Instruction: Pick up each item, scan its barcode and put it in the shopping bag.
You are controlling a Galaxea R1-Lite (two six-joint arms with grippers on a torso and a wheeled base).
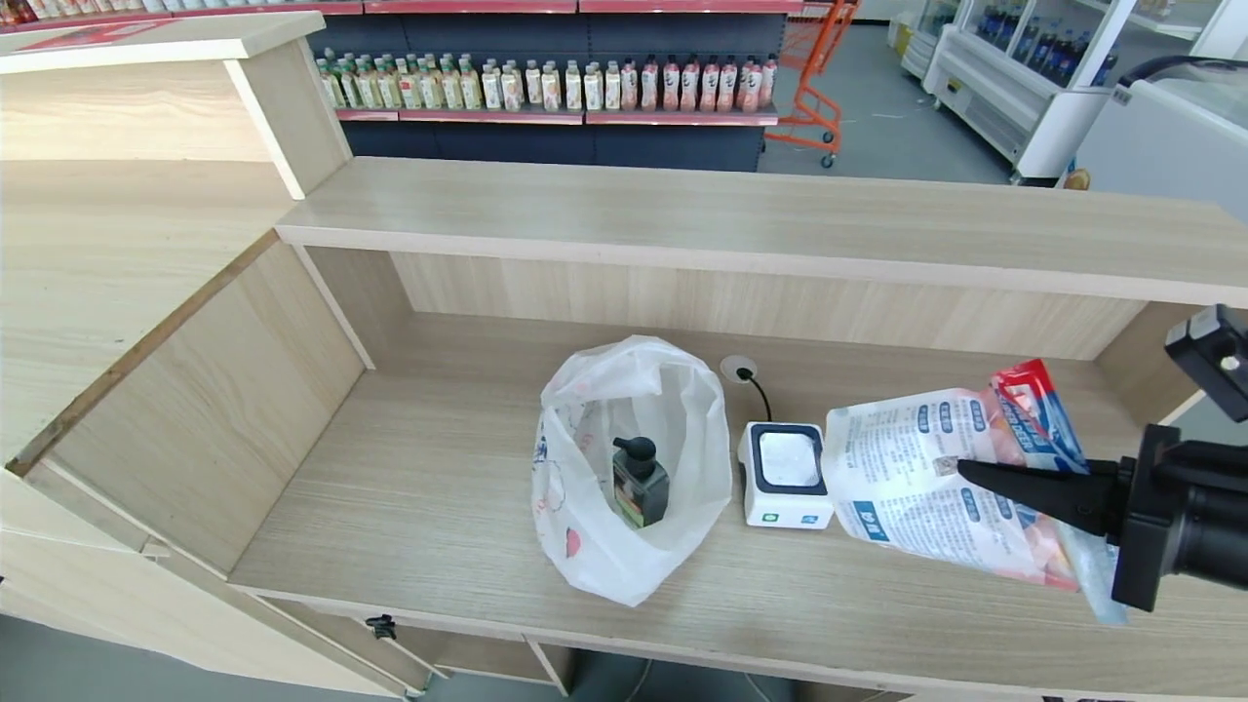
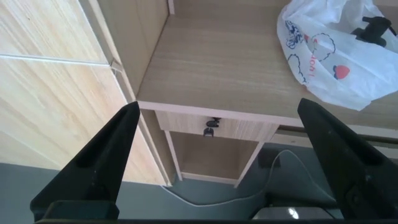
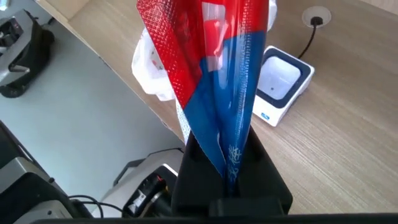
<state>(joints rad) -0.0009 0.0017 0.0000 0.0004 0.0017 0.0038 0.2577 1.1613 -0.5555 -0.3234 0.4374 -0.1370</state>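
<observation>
In the head view, the right gripper (image 1: 975,473) holds a packet (image 1: 907,487) over the right end of the tabletop (image 1: 409,507), just beside the scanner (image 1: 786,475). The shopping bag (image 1: 585,546) stands open mid-tabletop near the front edge, with a bottle (image 1: 640,483) inside.

In the left wrist view, the left gripper (image 2: 219,106) hangs off the front left corner. Its fingers (image 2: 106,155) are wide apart and hold nothing.

In the right wrist view, the right fingers (image 3: 196,171) pinch the packet's end tight.
</observation>
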